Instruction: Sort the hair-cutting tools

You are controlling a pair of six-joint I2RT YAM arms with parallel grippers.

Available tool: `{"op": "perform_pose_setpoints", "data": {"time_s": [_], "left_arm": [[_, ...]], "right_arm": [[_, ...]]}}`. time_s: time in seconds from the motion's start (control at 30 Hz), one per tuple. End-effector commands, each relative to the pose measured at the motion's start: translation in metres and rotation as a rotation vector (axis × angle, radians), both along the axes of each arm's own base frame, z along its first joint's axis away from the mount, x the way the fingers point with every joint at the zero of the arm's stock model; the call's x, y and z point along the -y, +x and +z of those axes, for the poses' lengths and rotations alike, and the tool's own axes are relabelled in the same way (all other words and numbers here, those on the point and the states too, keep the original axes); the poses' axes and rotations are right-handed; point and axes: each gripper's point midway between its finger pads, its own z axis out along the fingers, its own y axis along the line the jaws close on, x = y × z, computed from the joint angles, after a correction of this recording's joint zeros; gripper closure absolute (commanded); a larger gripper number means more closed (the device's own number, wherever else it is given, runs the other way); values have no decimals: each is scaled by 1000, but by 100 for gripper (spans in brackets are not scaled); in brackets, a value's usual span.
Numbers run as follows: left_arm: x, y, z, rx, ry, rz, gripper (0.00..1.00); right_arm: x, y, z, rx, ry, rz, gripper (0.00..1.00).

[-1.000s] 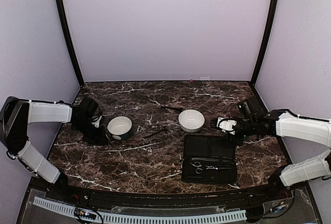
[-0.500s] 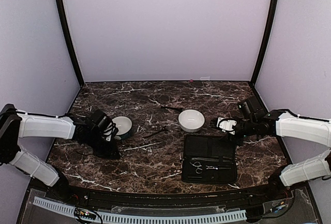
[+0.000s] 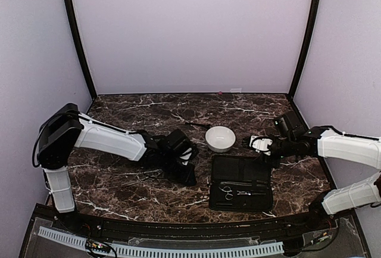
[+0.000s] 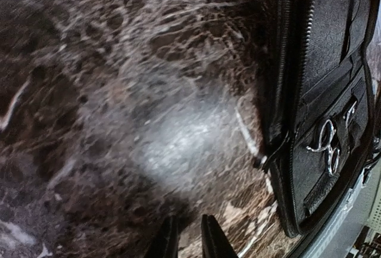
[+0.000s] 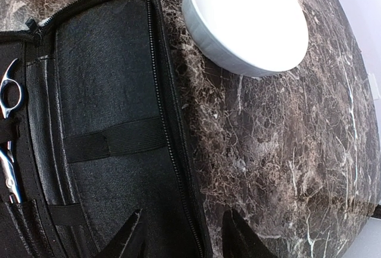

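From above, the left gripper [image 3: 188,176] hangs low over the marble table [image 3: 119,180], just left of the open black case [image 3: 241,174]. Silvery scissors [image 3: 227,192] lie in the case's near half. A thin dark tool [image 3: 195,126] lies just far-left of the white bowl [image 3: 220,139], and the right gripper [image 3: 255,142] hovers to that bowl's right.

The left wrist view (blurred) shows its fingers barely parted, grasping nothing, with the scissors tucked in the case.

In the right wrist view the jaws stand apart and empty above the case's zippered edge.
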Motion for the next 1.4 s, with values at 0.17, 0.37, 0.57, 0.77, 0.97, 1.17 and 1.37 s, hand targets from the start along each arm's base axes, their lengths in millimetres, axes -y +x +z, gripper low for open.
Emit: {"op": "perform_pose_setpoints", "data": {"time_s": [0.17, 0.37, 0.57, 0.77, 0.97, 1.17, 1.37], "left_arm": [[3, 49, 112, 438, 139, -127, 75], [2, 78, 220, 676, 79, -218, 1], [-51, 139, 279, 894, 173, -85, 1], [-100, 173, 276, 995, 135, 52, 1], [-218, 223, 225, 839, 272, 495, 1], [-226, 219, 249, 851, 200, 481, 3], [-241, 202, 273, 992, 87, 590, 1]], "right_arm": [[-6, -5, 4, -14, 33, 16, 57], [-11, 15, 42, 28, 69, -48, 54], [-39, 23, 94, -23, 179, -16, 39], [-110, 17, 125, -247, 342, 120, 40], [-180, 8, 97, -229, 197, 254, 48], [-253, -18, 62, -214, 78, 374, 63], [-313, -46, 25, -221, 52, 449, 73]]}}
